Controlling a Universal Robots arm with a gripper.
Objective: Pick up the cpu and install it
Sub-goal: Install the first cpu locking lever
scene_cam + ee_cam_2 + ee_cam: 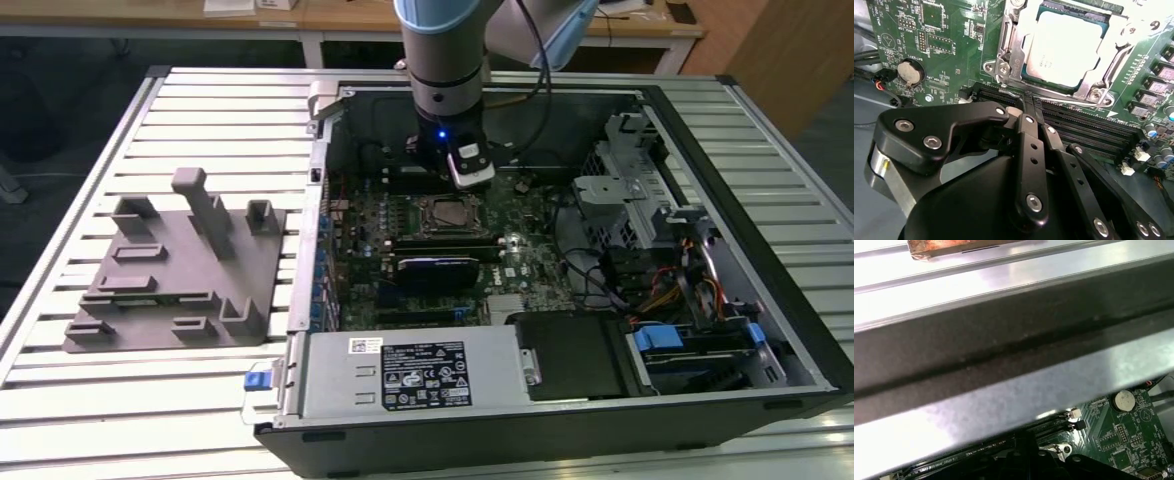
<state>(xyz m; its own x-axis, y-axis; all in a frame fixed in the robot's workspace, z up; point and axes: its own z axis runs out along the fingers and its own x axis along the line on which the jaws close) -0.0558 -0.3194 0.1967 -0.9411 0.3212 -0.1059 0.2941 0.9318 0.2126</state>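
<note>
My gripper [1029,107] hangs over the motherboard [954,45] with its jaws closed together, holding nothing. The cpu [1066,47] lies seated in its socket frame [1004,65], just beyond my fingertips and apart from them.

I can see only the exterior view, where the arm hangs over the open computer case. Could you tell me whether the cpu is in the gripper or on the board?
Observer: In the second wrist view the cpu lies in the socket with its pale top up, not in the gripper.
Operator: Thank you. Is anything around it?
Observer: The socket's metal frame lies around its edges.
Operator: And is the gripper open?
Observer: It is shut with nothing in it, its tips near the black memory slots beside the socket.
</note>
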